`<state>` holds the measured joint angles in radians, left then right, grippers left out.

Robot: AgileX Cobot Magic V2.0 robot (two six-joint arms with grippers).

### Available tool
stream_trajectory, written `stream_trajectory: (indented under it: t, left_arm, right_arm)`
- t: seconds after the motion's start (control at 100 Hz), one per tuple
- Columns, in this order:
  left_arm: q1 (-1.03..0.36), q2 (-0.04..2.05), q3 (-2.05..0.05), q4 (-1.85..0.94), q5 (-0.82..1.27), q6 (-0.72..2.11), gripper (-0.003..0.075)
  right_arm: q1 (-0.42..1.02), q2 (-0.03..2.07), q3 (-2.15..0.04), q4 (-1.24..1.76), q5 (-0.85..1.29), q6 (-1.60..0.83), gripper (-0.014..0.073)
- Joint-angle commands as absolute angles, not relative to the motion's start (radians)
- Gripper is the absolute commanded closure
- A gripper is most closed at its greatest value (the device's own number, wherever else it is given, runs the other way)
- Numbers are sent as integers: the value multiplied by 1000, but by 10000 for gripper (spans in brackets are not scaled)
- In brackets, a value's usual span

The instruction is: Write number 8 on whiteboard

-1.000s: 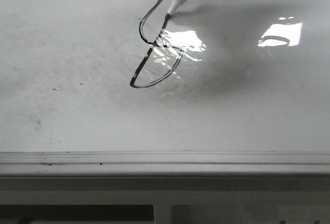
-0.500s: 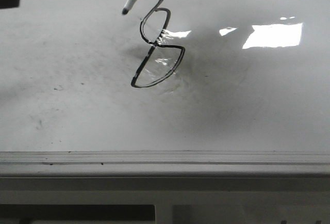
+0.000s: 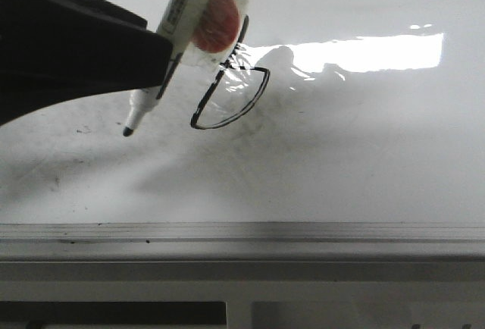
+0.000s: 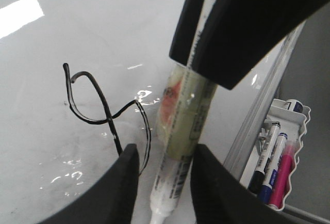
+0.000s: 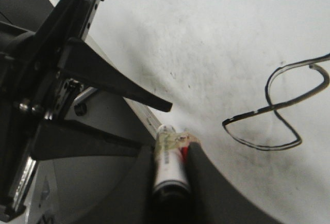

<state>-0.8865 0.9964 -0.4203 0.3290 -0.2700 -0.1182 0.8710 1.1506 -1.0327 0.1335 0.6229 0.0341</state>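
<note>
The number 8 [image 3: 267, 79] is a thin black slanted figure on the glossy whiteboard [image 3: 341, 162]. Its upper loop is hidden behind the marker's red tape in the front view. The 8 shows only in part in the left wrist view [image 4: 110, 121] and the right wrist view [image 5: 273, 109]. My right gripper [image 5: 172, 157] is shut on the white marker [image 3: 170, 37], which hangs tilted, tip off to the left of the 8. My left gripper [image 4: 164, 152] is open, its fingers [image 4: 124, 182] either side of the marker's lower barrel; it reaches in from the left [image 3: 163, 56].
A grey metal rail [image 3: 242, 232] runs along the board's near edge. A white tray [image 4: 296, 111] with several spare markers sits beyond the rail in the left wrist view. Bright glare [image 3: 379, 52] lies right of the 8.
The upper loop of the 8 was nearly closed. The marker then moved left and toward the front, away from the 8. My left gripper came in from the left around the marker.
</note>
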Motion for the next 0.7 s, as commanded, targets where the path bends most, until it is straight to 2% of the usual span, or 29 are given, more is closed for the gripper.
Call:
stream_trajectory:
  t: [0.0,0.25,0.35,0.48,0.61,0.67,0.69]
  left_arm:
    - [-896,998,-454,315,-352,-131,489]
    - [-896,1001,-454,315,-352,-131,504]
    - [-896,1001,-454,315,-352,-131,585]
    - [-896,1001,-454,315,-352,-131,741]
    - [-896,1001,-454,315,-352,-131,741]
    - [-896,1001,-454,315,-352,-131,741]
    - [-896,1001,-454,315,-352,-131,741]
  right_arm:
    - [872,1132,-1059,159,559,25,637]
    - [872,1133,-1059,160,561,25,637]
    - [872,1133,-1059,174,559,25,637]
    - [872,1133,-1059,182,559,25,637]
    - [872,1133,-1059,183,559,25,631]
    - [872,1133,-1059,183,557,25,592]
    - [872,1133,-1059,183,557,25,555]
